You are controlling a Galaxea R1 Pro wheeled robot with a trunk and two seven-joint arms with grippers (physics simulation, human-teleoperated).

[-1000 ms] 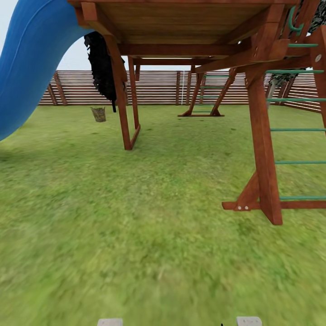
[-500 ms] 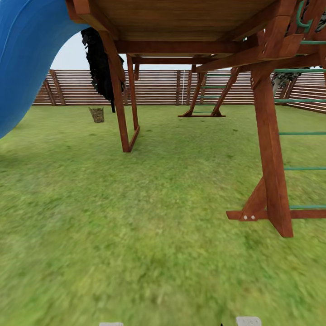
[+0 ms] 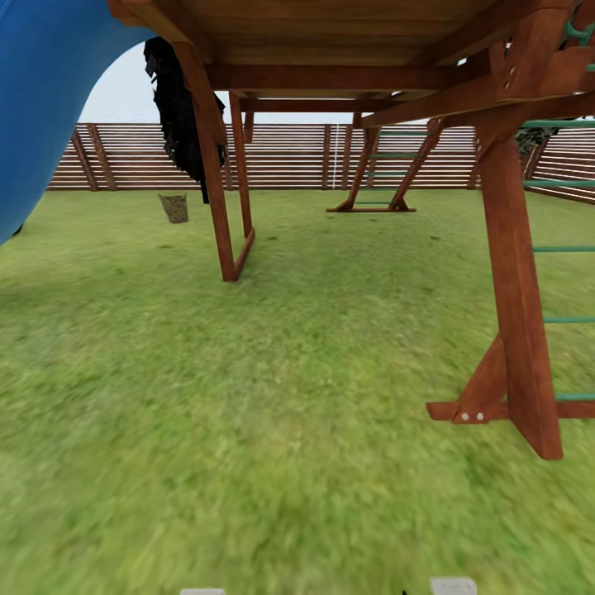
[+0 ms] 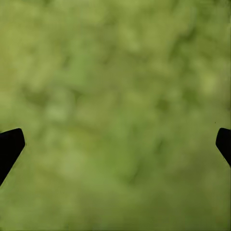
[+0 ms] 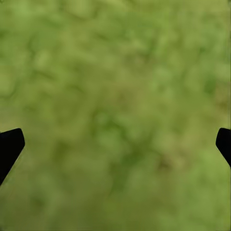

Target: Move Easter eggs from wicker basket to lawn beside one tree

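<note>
The wicker basket (image 3: 173, 207) stands small and far off on the lawn (image 3: 273, 397), at the left near the fence, just left of a wooden playset leg. At this distance I cannot make out the Easter eggs in it. In the left wrist view my left gripper (image 4: 115, 144) is open, its black fingertips (image 4: 9, 147) wide apart over blurred grass with nothing between them. My right gripper (image 5: 115, 144) is open the same way above grass. A bit of a tree's dark mottled foliage (image 3: 535, 140) shows at the right, behind the playset post.
A wooden playset deck (image 3: 330, 33) hangs overhead. Its thick post and foot brace (image 3: 521, 330) stand close on the right with green ladder rungs. A blue slide (image 3: 41, 99) comes down at the left. A black-leaved tree (image 3: 178, 116) and slat fence (image 3: 281, 157) lie beyond.
The whole head view has shifted: the camera has moved forward under the playset. The right post and slide look larger and nearer, and the basket keeps its place far off.
</note>
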